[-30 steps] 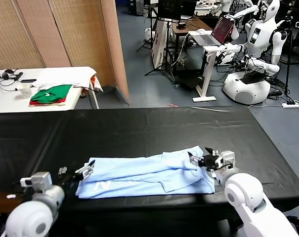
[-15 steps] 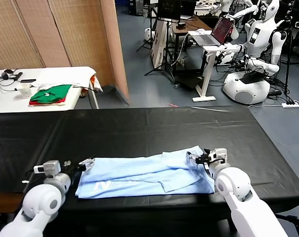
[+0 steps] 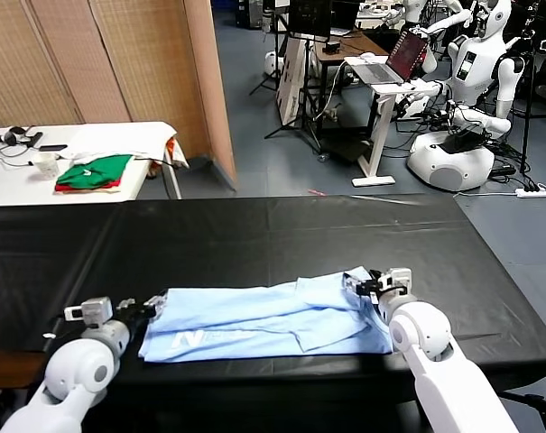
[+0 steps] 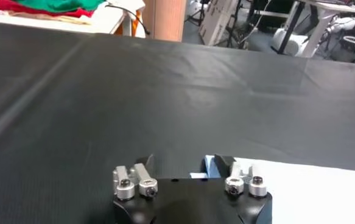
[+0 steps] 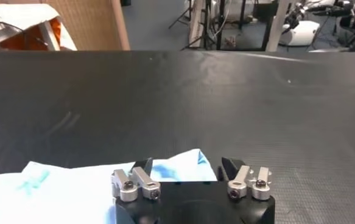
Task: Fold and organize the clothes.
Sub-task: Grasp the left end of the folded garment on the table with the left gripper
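Note:
The clothes are one pale blue T-shirt (image 3: 263, 317), folded into a long band near the front edge of the black table (image 3: 254, 234). A white print (image 3: 187, 341) sits near its left end. My left gripper (image 3: 152, 304) is low at the shirt's left end. In the left wrist view this gripper (image 4: 182, 162) is open, with a bit of the shirt's edge (image 4: 209, 163) beside one finger. My right gripper (image 3: 365, 286) is at the shirt's far right corner. The right wrist view shows that gripper (image 5: 186, 164) open, with the shirt corner (image 5: 180, 169) between its fingers.
A white side table (image 3: 119, 135) at the back left holds green-and-red folded garments (image 3: 94, 171), a cup and headphones. A wooden partition (image 3: 119, 54) stands behind it. A laptop desk (image 3: 381, 77) and other robots (image 3: 462, 135) are at the back right.
Both arms have reached a little farther over the table. The right gripper slid left onto the shirt's far corner. The left gripper settled at the shirt's left edge.

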{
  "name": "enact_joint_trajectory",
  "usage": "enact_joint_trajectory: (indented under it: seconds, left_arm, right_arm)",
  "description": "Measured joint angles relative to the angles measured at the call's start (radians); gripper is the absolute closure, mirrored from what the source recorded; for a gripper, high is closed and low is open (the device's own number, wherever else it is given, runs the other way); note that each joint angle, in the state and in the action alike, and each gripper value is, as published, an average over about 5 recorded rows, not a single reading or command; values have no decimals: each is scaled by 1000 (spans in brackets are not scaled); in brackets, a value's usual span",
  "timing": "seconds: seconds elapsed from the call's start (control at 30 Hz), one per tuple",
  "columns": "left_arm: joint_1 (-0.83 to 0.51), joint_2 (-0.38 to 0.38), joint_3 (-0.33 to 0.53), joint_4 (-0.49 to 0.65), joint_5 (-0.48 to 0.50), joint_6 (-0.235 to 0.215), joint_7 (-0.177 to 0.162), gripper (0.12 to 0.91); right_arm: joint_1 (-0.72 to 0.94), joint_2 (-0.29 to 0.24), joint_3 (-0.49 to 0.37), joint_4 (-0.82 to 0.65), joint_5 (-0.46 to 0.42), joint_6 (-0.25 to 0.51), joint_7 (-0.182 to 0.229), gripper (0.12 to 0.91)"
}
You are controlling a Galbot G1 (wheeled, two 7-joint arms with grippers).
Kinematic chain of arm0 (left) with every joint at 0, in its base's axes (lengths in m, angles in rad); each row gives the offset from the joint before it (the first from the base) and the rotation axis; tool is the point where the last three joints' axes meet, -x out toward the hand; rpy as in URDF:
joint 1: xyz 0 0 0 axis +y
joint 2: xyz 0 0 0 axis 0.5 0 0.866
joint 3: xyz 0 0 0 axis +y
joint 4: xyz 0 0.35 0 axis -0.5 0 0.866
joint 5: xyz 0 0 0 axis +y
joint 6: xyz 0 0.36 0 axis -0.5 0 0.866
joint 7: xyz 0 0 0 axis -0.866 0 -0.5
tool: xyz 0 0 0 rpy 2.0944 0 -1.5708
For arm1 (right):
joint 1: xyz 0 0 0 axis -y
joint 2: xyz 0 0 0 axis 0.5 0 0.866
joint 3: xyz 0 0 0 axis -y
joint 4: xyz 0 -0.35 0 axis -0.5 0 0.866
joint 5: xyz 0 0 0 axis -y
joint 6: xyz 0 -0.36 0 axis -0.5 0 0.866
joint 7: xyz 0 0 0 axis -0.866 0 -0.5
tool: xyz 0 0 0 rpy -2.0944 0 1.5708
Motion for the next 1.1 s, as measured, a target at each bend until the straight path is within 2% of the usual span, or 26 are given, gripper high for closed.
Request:
enact_joint_trajectory:
  seconds: [0.07,0.13,0.27,0.37,0.57,0.63,0.73,1.0,1.1]
  left_arm:
    - [1,0,4,-2,4,0,4,768]
    - [2,-1,8,-3,9,-2,6,854]
    - [1,-3,11,-3,17,-7,9,885]
    - [-3,-6,12,-3,21,-10,11,884]
    - [-19,-17,-1,-4,34,-30,-19,884]
    - [-25,-19,-10,-8,24,-33,-30,862]
    - [-28,-22,-18,-16,14,-33,-36,735]
    - [-31,-46,-13,-19,5,-37,-35,240]
    - [-44,-53,-5,-12,-16,-41,-29,144]
  right_arm:
    - [0,4,1,-3,-3,5,0,424]
    - [0,8,3,-5,-7,10,0,565]
    - [-4,18,6,-5,-15,19,0,776]
    - [-8,21,7,-4,-19,21,-1,841]
    - [-8,20,6,-3,-20,21,-3,848]
    - [-8,20,4,-3,-20,20,-3,848]
    - [-8,22,1,-1,-21,19,-3,848]
    - [-8,23,-1,1,-21,17,-4,848]
    - [-9,23,-1,1,-22,16,-4,848]
